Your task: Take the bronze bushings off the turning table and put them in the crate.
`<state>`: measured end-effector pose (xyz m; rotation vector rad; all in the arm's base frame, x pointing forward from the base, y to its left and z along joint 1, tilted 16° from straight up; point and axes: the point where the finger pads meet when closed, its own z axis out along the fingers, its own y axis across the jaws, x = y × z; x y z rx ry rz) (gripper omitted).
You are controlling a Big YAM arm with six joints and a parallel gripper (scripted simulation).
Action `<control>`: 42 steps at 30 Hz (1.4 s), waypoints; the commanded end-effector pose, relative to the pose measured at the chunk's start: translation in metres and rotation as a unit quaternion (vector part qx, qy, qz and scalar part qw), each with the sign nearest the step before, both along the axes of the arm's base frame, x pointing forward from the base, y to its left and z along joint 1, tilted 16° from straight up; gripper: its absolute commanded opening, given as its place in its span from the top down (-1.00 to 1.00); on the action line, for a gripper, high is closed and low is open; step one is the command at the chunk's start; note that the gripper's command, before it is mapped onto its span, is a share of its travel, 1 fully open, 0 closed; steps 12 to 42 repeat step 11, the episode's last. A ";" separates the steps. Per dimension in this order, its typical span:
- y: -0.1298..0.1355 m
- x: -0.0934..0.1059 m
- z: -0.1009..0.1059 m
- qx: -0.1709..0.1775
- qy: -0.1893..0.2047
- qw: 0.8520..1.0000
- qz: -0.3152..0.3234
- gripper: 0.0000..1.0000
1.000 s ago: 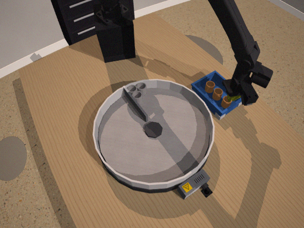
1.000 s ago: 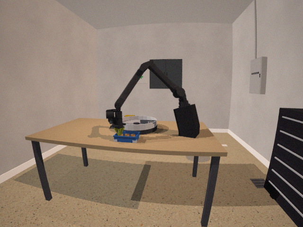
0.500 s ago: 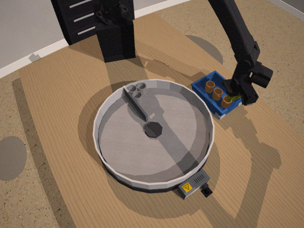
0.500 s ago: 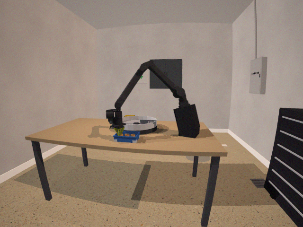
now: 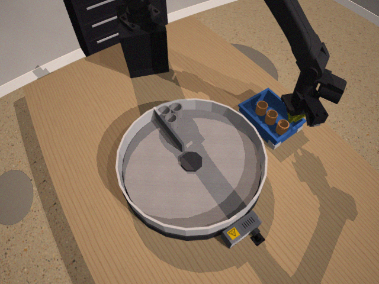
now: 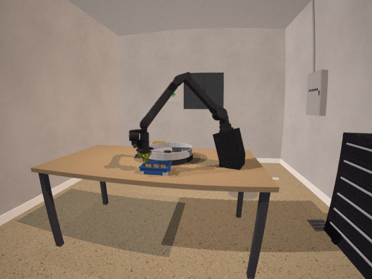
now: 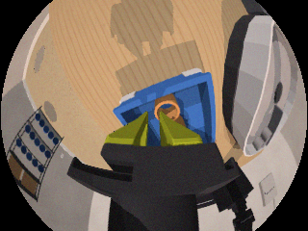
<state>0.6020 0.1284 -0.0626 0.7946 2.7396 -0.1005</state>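
I have the black claw slightly spread (pinching nothing) over the blue rectangular crate; three cylindrical bronze bushings stand inside.

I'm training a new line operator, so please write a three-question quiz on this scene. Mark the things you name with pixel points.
1. How many bronze bushings (image 5: 271,117) (image 6: 156,165) (image 7: 175,114) stand in the blue crate (image 5: 255,122) (image 6: 154,171) (image 7: 210,91)?
2. True or false: the steel bushings (image 5: 170,118) are outside the turning table (image 5: 186,234) (image 6: 172,157) (image 7: 239,72).
3. Fill in: the fingers (image 5: 296,117) (image 6: 145,157) are coloured ____.

Key: 1. three; 2. false; 3. yellow-green
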 end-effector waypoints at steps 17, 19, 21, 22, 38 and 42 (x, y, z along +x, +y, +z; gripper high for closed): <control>0.021 -0.017 0.072 0.003 -0.009 1.000 0.003 0.69; 0.021 -0.017 0.072 0.003 -0.009 1.000 0.003 0.69; 0.021 -0.017 0.072 0.003 -0.009 1.000 0.003 0.69; 0.021 -0.017 0.072 0.003 -0.009 1.000 0.003 0.69; 0.021 -0.017 0.072 0.003 -0.009 1.000 0.003 0.69; 0.021 -0.017 0.072 0.003 -0.009 1.000 0.003 0.69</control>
